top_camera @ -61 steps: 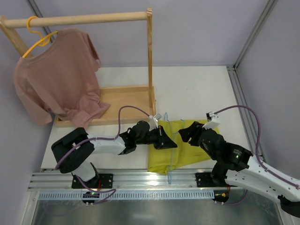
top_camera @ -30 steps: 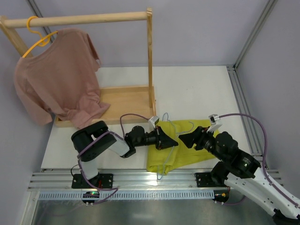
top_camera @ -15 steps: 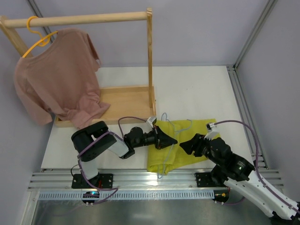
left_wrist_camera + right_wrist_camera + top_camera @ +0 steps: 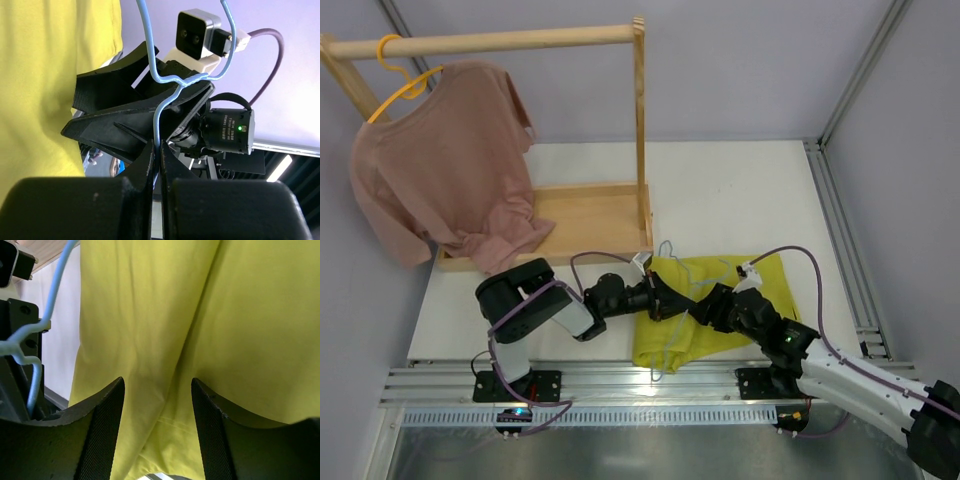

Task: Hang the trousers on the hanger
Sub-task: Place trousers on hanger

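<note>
One overhead view for layout: trousers [image 4: 665,340] flat on worktop [image 4: 740,200] near front edge, between both arms. Left wrist close-up only: hanger [image 4: 156,125] wire clamped in closed left end effector [image 4: 156,150]. Right wrist close-up only: right end effector [image 4: 157,390] spread wide, just over yellow cloth.
</note>
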{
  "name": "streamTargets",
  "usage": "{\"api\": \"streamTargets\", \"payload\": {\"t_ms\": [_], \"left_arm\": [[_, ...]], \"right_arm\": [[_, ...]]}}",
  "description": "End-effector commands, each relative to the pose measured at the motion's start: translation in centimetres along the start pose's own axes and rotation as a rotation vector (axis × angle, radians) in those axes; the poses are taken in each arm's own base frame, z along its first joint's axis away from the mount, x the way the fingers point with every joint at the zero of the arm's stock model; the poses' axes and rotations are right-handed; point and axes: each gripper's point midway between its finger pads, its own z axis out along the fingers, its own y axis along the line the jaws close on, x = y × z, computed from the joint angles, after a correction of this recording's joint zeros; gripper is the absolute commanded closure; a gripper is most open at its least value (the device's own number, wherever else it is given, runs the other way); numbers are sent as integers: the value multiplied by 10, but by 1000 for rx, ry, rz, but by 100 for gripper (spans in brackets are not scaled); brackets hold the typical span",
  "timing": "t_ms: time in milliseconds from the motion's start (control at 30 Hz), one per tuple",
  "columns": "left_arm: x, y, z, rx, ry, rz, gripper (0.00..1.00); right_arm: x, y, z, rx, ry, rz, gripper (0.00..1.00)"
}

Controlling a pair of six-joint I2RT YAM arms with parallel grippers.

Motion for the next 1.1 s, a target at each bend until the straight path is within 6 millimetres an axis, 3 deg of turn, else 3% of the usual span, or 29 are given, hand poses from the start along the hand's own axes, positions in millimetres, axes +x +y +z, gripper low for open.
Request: {"api": "streamTargets", "payload": {"t_ms": [0,67,100,200,233,333,367,433,533,767,900,1067], "left_arm": [[1,-45,-2,202,-6,81,100],[1,-46,-2,204,-8,86,99],[1,-45,-2,203,-10,87,100],[0,-43,-3,198,-15,84,100],[0,-46,-4,204,-17,86,99],[-2,-49,-7,212,-41,101,100],[-3,-51,-7,216,-47,103,100],[-3,-53,-7,222,-51,103,100],[-5,-51,-5,218,-58,91,98],[-9,-37,-9,181,-84,85,89],[-14,-26,-12,154,-104,78,83],[-28,-13,-23,113,-145,85,68]], "right_arm": [[-23,41,8,-144,-78,41,41],[-22,40,12,-129,-71,46,45],[-21,38,13,-115,-65,46,60],[-30,26,9,-19,-92,39,93],[-37,19,6,31,-115,15,96],[-74,-3,-19,205,-207,-24,96],[-77,-12,-22,239,-217,-30,96],[-99,-16,-34,278,-269,-12,96],[-111,-25,-44,338,-279,-29,96],[-114,-62,-60,506,-285,-20,96],[-114,-57,-60,466,-293,0,96],[-95,-39,-36,306,-216,7,96]]}}
